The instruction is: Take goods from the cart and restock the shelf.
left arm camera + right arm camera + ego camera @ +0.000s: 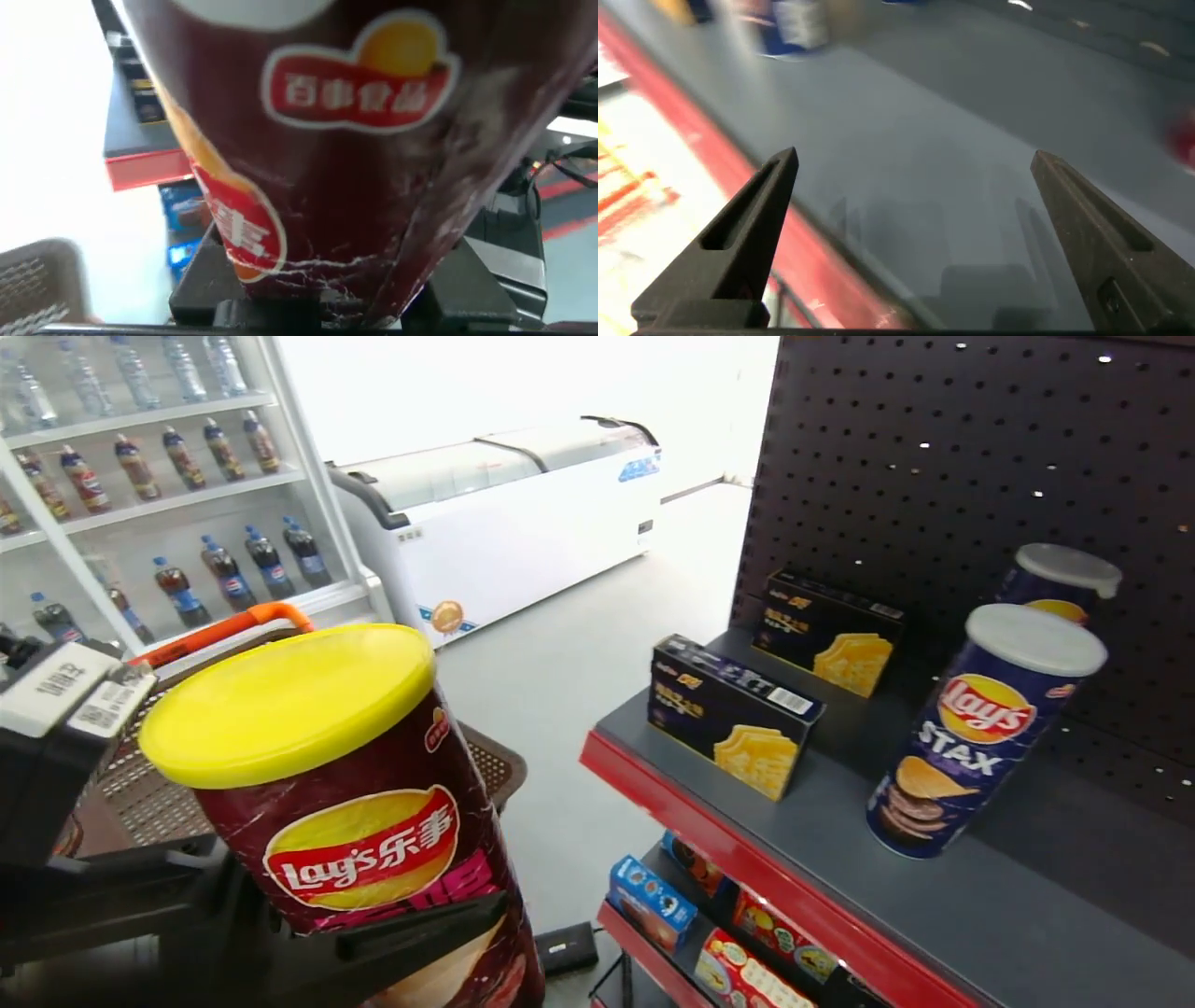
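Observation:
A dark red chips can (345,803) with a yellow lid stands upright in the air at the lower left of the head view, over the brown cart (140,793) with its orange handle. My left gripper (411,933) is shut on the can's middle; the can (355,140) looms close in the left wrist view, black fingers (201,280) on either side. The grey shelf (934,887) with a red front edge lies to the right. My right gripper (915,243) is open above the grey shelf board (952,140), nothing between its fingers.
On the shelf stand two dark blue chips cans (980,728) with white lids and two dark snack boxes (728,714). Lower shelves hold colourful boxes (653,896). A drinks fridge (140,476) and a white chest freezer (523,513) stand behind. Bare floor lies between cart and shelf.

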Robot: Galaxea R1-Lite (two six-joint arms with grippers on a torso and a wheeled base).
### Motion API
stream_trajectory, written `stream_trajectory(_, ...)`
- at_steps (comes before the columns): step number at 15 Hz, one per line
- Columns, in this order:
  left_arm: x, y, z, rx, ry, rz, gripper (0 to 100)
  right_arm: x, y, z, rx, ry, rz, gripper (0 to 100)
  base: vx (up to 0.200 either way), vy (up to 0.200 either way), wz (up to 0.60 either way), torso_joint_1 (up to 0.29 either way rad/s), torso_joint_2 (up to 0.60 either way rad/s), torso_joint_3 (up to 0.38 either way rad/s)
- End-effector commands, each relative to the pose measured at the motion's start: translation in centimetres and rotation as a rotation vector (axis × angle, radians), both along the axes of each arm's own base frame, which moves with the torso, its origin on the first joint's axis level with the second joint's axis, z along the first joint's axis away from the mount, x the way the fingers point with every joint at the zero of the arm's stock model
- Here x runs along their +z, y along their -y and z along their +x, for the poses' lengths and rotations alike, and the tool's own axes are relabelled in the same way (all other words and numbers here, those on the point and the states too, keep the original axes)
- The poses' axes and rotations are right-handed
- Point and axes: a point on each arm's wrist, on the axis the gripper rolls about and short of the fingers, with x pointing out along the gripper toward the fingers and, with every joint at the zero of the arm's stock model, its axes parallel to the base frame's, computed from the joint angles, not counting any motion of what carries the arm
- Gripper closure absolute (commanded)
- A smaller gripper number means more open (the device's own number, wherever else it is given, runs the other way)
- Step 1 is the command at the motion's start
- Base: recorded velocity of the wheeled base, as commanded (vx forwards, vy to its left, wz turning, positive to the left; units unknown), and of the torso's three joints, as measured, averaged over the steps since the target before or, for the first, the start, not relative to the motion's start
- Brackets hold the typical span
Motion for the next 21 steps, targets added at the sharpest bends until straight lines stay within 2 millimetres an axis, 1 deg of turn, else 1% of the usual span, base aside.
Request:
stream_trajectory(1, 0.09, 0.01, -0.04, -0.003, 0.004, -0.003, 100, 0.01, 0.00, 0.00, 0.000, 0.000, 0.000, 0, 0.000, 0.000, -0.60, 0.002, 0.01, 0.002)
stream_trajectory(3, 0.09, 0.03, -0.06, -0.004, 0.004, -0.003, 100, 0.01, 0.00, 0.00, 0.000, 0.000, 0.001, 0, 0.000, 0.000, -0.60, 0.000, 0.00, 0.002)
stream_trajectory(12, -0.38, 0.02, -0.07, -0.006, -0.010, 0.007, 100, 0.01, 0.00, 0.00, 0.000, 0.000, 0.000, 0, 0.000, 0.000, 0.00, 0.000, 0.00, 0.000)
stream_trajectory(21, -0.46, -0.01, -0.07, -0.004, -0.012, 0.009, 100, 0.01, 0.00, 0.00, 0.001, 0.000, 0.000, 0, 0.000, 0.000, -0.60, 0.002, 0.00, 0.002)
